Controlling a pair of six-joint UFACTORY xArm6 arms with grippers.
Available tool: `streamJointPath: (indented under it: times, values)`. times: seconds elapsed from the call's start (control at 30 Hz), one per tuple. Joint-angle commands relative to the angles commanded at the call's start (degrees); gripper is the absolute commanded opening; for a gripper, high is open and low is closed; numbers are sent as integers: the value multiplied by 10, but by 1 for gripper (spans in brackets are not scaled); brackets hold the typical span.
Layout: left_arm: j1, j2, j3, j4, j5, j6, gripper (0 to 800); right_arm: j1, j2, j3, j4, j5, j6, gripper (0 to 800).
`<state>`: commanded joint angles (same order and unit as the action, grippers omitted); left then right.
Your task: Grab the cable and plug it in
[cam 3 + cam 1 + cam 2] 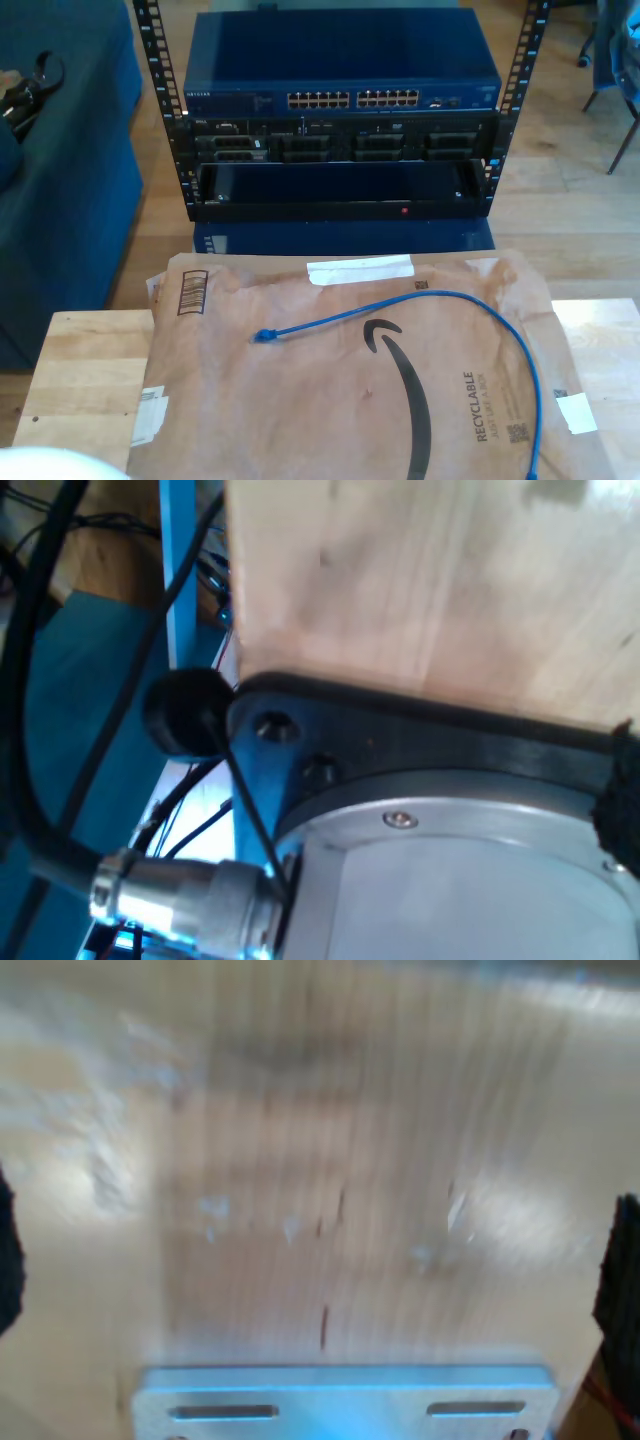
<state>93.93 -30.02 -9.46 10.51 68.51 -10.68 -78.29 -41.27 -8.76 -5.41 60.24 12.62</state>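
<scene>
The blue cable [455,300] lies loose on a flattened brown paper mailer [350,400] spread over the wooden surface [85,365], probably as a plain backdrop. One plug points toward the surface's left edge, while the network switch [340,65] waits in its rack. Nothing holds the cable. Both grippers' jaws stand wide open; I cannot tell how near they are to the surface.

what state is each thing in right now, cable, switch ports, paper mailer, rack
cable: loose on the mailer, one plug end free, not plugged in, ungripped
network switch: in the rack, front ports look empty
paper mailer: flat on the wooden table, taped down at its edges
rack: upright behind the table, lower bay open
</scene>
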Motion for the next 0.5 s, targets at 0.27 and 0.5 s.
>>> streamJointPath:
  times: [0.27, 0.5]
  values:
    - [-3, -7, -54, -1, 76, -4, 800, 20, 4, -120, 23, 53, 110, 792]
    - [-91, -6, -146, -5, 181, -112, 800, 116, 18, -178, 69, 62, 219, 793]
